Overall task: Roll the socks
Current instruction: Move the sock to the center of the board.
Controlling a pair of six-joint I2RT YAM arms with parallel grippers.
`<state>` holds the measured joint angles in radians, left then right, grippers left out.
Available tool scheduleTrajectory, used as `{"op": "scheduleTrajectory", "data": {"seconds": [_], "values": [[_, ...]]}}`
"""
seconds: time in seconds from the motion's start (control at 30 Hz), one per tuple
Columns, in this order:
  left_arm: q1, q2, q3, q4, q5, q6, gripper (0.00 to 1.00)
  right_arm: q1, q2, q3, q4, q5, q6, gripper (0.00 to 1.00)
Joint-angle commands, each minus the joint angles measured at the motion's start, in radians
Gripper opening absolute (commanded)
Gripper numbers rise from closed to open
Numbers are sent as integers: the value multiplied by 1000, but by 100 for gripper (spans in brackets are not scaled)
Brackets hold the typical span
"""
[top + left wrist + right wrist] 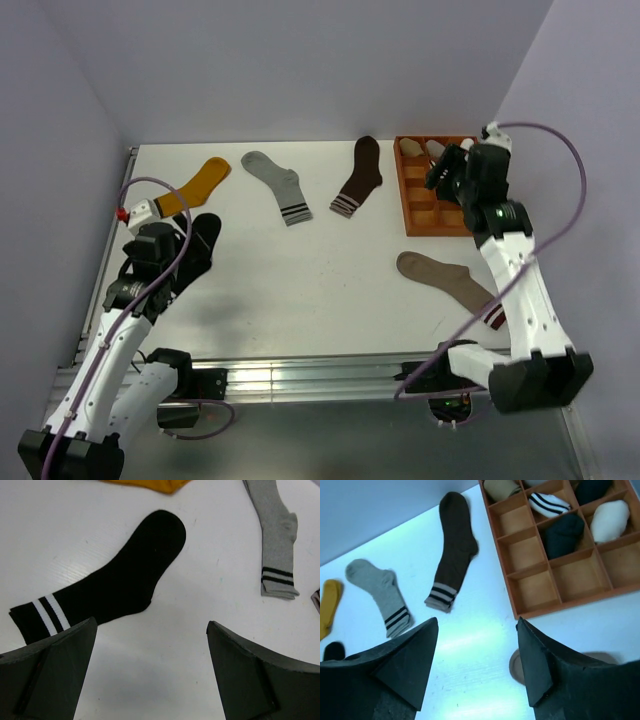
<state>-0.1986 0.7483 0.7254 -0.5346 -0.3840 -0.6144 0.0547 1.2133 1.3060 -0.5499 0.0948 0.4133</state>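
Note:
A black sock with white cuff stripes [125,580] lies flat at the table's left [203,240]. My left gripper [152,650] hovers open just right of its cuff, with nothing between the fingers. A taupe sock [445,278] lies flat at the near right, and only its toe [515,666] and part of its heel show in the right wrist view. My right gripper [477,645] is open and empty, held high by the orange tray [402,190]. A rolled charcoal-black sock [563,532] sits in a middle compartment of the tray.
The tray [555,600] holds several more rolled socks, and its near compartments are bare. A mustard sock [200,183], a light grey striped-cuff sock [278,185] and a dark brown sock [360,178] lie along the back. Walls close in on three sides.

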Motion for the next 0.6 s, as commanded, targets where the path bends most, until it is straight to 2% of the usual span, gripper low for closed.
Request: {"op": "scheduleTrajectory", "data": {"seconds": [0.0,0.17,0.27,0.47,0.57], "values": [[10,51,2,28,94,-13,98,-1,-193,-150,82,-33,41,73],[16,135,12,9,112,-68,98,4,-513,-419,183,-120,125,80],[22,222,31,7,126,-99,99,8,-615,-536,228,-170,166,82],[51,400,74,53,157,-151,99,99,-617,-623,271,-205,107,82],[71,552,109,73,155,-182,99,138,-595,-637,271,-211,81,82]]}}
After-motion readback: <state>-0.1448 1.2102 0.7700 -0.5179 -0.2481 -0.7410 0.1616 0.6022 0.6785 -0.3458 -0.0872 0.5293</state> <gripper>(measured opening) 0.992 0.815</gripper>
